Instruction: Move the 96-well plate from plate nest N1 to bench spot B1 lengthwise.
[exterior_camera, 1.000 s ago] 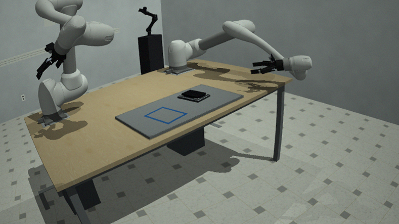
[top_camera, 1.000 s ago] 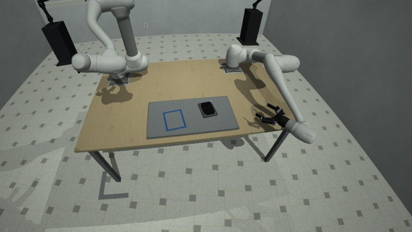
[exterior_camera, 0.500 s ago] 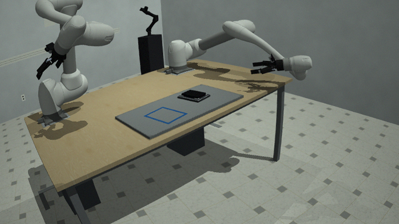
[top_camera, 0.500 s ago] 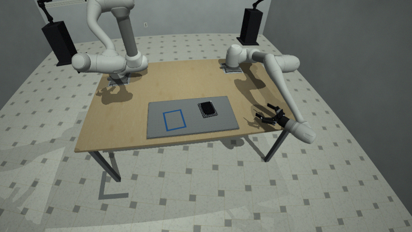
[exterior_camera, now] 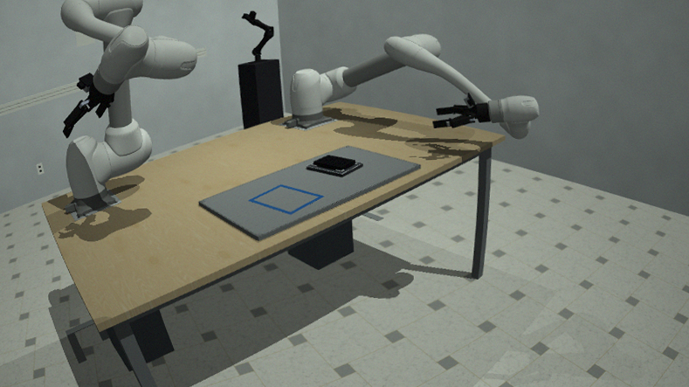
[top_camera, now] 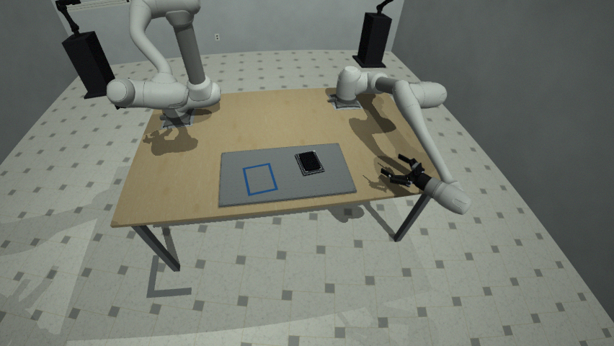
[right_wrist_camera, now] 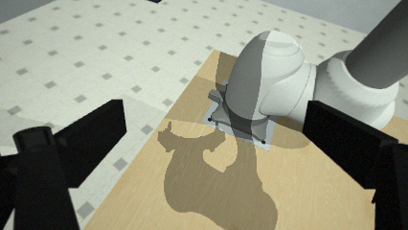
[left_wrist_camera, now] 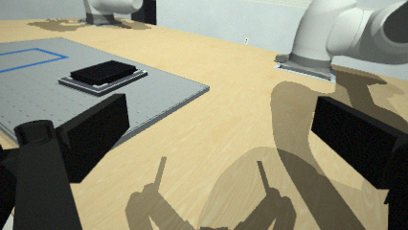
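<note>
We reach our left claw point(top_camera: 391, 163) point(exterior_camera: 436, 118) point(left_wrist_camera: 220, 112) out nearly level above the table point(top_camera: 274, 115) point(exterior_camera: 179, 173) point(left_wrist_camera: 230, 62) point(right_wrist_camera: 306, 192), fingers spread. Our right claw point(exterior_camera: 83, 121) point(right_wrist_camera: 215, 116), also spread, tilts downward.
</note>
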`<move>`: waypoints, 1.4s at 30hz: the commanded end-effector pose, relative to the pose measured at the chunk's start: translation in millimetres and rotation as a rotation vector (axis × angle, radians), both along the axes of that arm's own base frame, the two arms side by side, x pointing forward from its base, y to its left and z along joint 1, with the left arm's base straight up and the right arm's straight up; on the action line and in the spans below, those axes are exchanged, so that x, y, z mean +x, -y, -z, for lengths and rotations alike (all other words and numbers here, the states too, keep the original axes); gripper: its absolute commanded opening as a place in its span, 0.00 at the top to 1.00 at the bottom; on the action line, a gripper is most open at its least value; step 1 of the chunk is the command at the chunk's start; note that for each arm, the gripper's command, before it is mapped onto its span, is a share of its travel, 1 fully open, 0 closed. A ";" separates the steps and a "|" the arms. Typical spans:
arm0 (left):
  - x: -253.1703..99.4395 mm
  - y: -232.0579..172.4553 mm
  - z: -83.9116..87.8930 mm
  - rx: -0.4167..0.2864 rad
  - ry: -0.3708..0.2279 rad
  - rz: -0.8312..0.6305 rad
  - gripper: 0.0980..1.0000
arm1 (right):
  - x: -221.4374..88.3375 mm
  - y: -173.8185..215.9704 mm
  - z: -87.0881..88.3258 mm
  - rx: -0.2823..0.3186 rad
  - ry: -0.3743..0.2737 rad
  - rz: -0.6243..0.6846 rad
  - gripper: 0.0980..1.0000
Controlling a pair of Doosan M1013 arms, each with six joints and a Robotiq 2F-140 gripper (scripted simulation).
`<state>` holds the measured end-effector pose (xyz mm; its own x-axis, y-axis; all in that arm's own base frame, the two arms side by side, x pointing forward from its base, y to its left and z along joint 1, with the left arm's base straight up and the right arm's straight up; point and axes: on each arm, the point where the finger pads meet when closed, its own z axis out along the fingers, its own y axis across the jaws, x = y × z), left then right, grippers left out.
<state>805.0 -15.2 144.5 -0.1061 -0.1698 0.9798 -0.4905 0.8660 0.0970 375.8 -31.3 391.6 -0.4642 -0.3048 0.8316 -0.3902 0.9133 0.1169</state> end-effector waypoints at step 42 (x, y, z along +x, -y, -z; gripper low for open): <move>0.1 -0.1 -1.2 0.000 0.002 0.000 0.00 | -2.9 -3.1 -2.1 0.206 0.057 -0.144 0.00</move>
